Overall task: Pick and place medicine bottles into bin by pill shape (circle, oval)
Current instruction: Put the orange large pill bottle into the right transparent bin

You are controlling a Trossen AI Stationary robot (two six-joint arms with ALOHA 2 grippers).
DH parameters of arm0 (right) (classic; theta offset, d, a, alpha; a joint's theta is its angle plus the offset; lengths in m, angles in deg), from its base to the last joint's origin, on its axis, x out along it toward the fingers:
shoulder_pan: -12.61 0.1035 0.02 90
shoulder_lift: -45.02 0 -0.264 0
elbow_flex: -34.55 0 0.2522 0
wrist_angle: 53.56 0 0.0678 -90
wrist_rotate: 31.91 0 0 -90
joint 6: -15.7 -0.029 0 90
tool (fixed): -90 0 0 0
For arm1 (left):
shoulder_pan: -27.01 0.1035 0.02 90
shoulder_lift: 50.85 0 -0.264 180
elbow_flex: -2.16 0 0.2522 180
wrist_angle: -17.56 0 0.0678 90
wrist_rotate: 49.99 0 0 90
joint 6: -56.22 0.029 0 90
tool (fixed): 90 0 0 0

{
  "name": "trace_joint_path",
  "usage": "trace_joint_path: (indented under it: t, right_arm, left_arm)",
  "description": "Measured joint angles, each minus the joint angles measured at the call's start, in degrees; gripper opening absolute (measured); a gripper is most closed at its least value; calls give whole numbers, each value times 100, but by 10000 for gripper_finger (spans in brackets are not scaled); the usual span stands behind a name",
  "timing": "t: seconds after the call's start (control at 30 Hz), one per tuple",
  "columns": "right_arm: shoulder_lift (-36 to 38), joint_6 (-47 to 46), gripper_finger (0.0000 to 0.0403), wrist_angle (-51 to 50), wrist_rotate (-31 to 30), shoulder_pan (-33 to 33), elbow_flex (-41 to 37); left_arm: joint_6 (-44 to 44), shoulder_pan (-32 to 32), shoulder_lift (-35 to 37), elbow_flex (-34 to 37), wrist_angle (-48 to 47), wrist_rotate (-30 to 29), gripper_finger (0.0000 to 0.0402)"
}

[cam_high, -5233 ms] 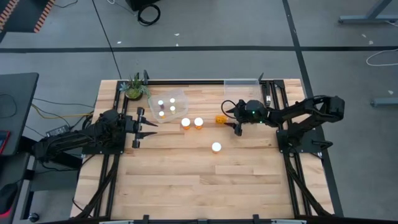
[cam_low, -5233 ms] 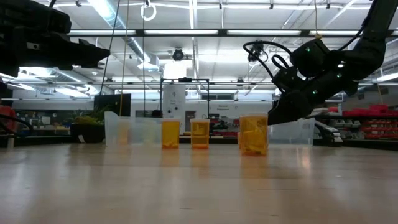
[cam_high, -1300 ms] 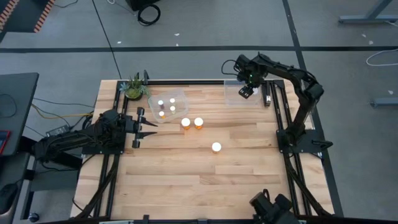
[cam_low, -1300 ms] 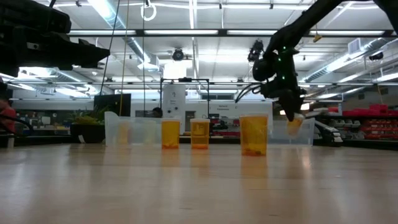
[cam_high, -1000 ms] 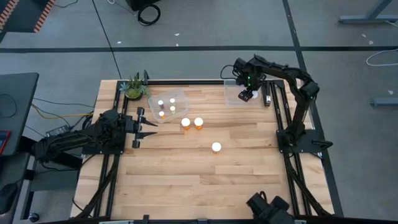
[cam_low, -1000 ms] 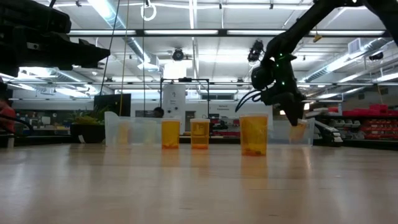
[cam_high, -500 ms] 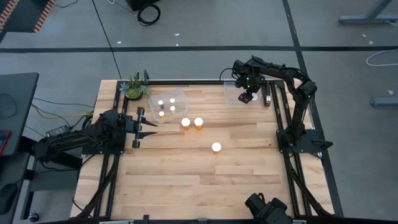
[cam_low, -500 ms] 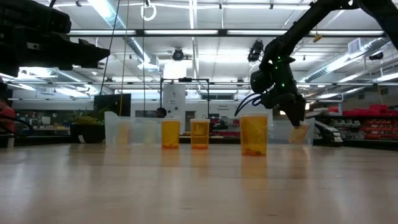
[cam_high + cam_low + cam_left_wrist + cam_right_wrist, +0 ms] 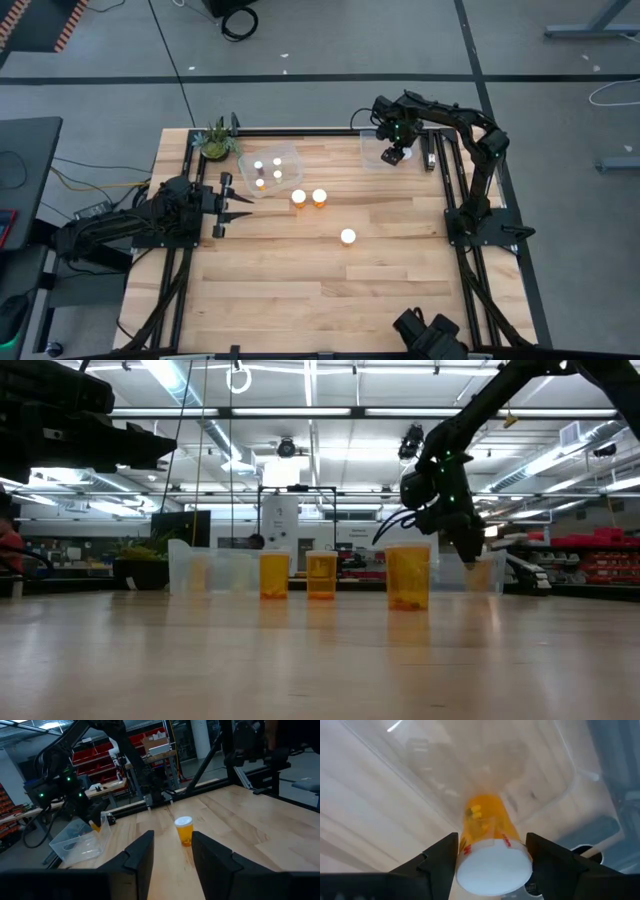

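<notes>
Your wooden table (image 9: 330, 290), pale planks in a black frame, fills the middle of the high view. Since a second ago the right arm has lowered its bottle further into the clear plastic bin (image 9: 372, 152) at the upper right of that table, and five seconds back that bottle lay on the boards beside the gripper. I judge the drop to be close, with release the only step outstanding.

The second clear bin (image 9: 268, 170), at upper left beside the small green plant (image 9: 216, 140), holds four white-capped bottles.

The right gripper (image 9: 396, 156) is clamped on the orange bottle (image 9: 487, 837), one finger against each side of it; the bottle is a translucent cylinder with yellow pills inside and a smooth round white cap.

The left gripper (image 9: 238, 207) waits at the left edge of the high view, its fingers parted narrowly on nothing.

Three orange bottles (image 9: 320, 197) remain standing on the boards at centre, two close together and one apart.
</notes>
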Motion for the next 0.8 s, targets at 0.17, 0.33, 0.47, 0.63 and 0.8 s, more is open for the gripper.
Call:
trace_joint_path:
  t: [0.17,0.33,0.47,0.63,0.8]
  right_arm:
    - [-15,6,246,210,2,-2,-15]
    - [-15,94,253,480,2,17,-13]
    - [-15,249,259,693,-4,67,-13]
    - [-15,313,262,860,-25,202,-12]
    - [-15,442,262,864,-215,466,-11]
  left_arm:
    - [1,0,-1,1,0,-1,142]
    - [2,0,0,0,0,-1,149]
    - [2,-1,1,1,-1,0,150]
    - [2,0,1,0,-1,-2,143]
    - [1,1,0,0,0,-1,140]
